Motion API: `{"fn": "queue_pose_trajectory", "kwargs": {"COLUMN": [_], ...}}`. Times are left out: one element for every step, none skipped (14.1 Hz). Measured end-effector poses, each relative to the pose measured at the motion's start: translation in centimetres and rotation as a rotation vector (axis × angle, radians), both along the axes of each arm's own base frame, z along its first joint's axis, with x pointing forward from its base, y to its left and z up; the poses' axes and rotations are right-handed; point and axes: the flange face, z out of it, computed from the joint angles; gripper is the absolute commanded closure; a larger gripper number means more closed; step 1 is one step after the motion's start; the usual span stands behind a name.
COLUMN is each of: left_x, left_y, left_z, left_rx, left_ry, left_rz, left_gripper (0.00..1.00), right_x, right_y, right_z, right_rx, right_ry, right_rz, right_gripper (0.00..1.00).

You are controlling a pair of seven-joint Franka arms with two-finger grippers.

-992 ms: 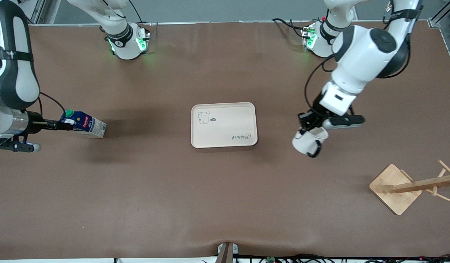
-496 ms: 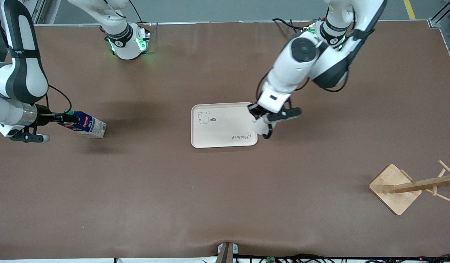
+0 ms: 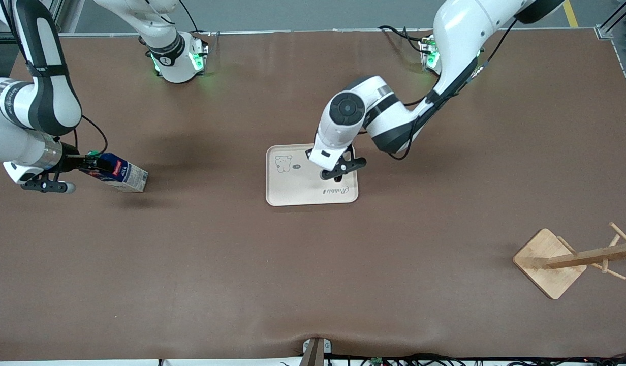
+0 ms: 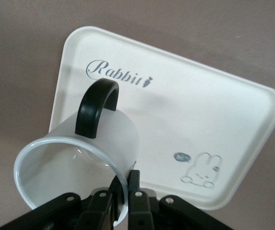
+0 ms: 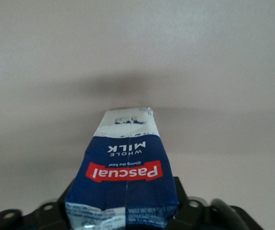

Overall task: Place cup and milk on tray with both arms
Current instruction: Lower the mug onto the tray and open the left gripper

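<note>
Hovering over the tray (image 3: 292, 190), the left end effector (image 4: 121, 191) has its fingers pinched tight on the rim of the cup (image 4: 75, 163), one finger inside the wall and one outside. The cup hangs tilted, mouth toward the wrist camera, black handle (image 4: 96, 108) pointing at the "Rabbit" lettering (image 4: 120, 76). In the front view the arm's wrist hides the cup; whether it touches the tray, I can't tell.

Over at the right arm's end of the worktop (image 3: 313, 264), the right end effector (image 3: 87, 163) sits at the cap end of the milk (image 3: 121, 173), fingers either side of the carton. The carton stands upright, its whitish bottom end down on the worktop, well apart from the tray. Whether those fingers are actually gripping it, I can't tell.

A wooden rack (image 3: 572, 262) sits toward the left arm's end, nearer the front camera than the tray.
</note>
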Motion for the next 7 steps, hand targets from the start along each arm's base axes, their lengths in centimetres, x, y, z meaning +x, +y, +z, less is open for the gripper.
{"fn": "queue_pose_trajectory", "kwargs": {"left_x": [0.1,0.2,0.3,0.2,0.0,-0.1,-0.2], "left_y": [0.1,0.3,0.4,0.3,0.1,0.0,-0.1], "left_z": [-1.2,-2.1,-2.7,-3.1,-3.3,-3.4,-3.3], "left_rx": [0.009,0.019,0.028,0.034,0.038,0.041,0.042], "left_ry": [0.013,0.021,0.025,0.026,0.026,0.025,0.024], "left_rz": [0.000,0.002,0.003,0.001,-0.003,-0.006,-0.008], "left_gripper": [1.00,1.00,1.00,0.98,0.53,0.01,0.00], "right_x": [-0.5,-0.8,-0.8,-0.5,0.0,0.5,1.1], "right_y": [0.2,0.3,0.4,0.5,0.5,0.6,0.9], "right_z": [0.1,0.3,0.8,1.8,3.0,4.3,5.6], "right_rx": [0.011,0.019,0.025,0.029,0.033,0.033,0.032], "right_ry": [0.037,0.069,0.092,0.106,0.114,0.114,0.107], "right_rz": [-0.002,-0.005,-0.006,-0.004,-0.001,0.004,0.011], "right_gripper": [1.00,1.00,1.00,1.00,1.00,1.00,1.00]}}
